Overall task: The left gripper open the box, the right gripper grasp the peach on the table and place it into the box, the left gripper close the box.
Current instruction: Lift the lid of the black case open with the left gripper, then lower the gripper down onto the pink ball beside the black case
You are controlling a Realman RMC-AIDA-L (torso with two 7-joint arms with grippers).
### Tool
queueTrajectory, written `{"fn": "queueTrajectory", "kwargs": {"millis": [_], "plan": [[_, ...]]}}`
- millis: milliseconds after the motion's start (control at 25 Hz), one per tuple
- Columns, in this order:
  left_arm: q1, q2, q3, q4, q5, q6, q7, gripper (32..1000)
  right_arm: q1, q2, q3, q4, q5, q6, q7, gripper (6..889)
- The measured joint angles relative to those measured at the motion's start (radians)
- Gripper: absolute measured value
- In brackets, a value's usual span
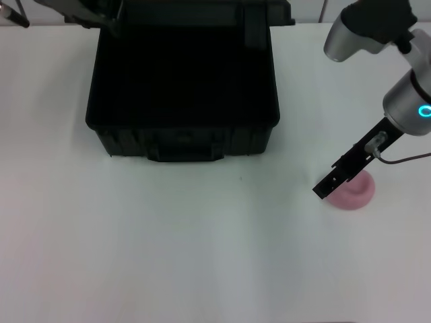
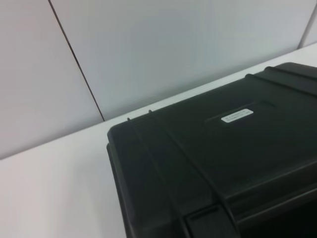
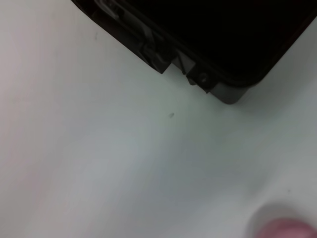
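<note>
The box (image 1: 182, 138) stands open at the back middle of the table (image 1: 168, 256), its dark inside empty as far as I can see. Its raised ribbed lid (image 2: 223, 163) with a small white label (image 2: 237, 115) fills the left wrist view. My left gripper (image 1: 101, 23) is at the box's back left corner, by the lid. The pale pink peach (image 1: 355, 191) lies on the table to the right of the box. My right gripper (image 1: 325, 188) hangs low right at the peach's left side, partly covering it. The peach (image 3: 287, 229) also shows in the right wrist view.
The box's front wall carries a handle (image 1: 183, 151). One front corner of the box (image 3: 233, 91) with a latch shows in the right wrist view. A grey wall (image 2: 173, 44) rises behind the table. White tabletop stretches between box and peach.
</note>
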Motion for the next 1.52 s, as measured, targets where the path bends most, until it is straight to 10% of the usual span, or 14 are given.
{"fn": "queueTrajectory", "kwargs": {"millis": [1520], "plan": [[-0.02, -0.0032, 0.005, 0.006, 0.003, -0.01, 0.005, 402, 0.095, -0.025, 0.017, 0.317, -0.156, -0.178, -0.051, 799]]}}
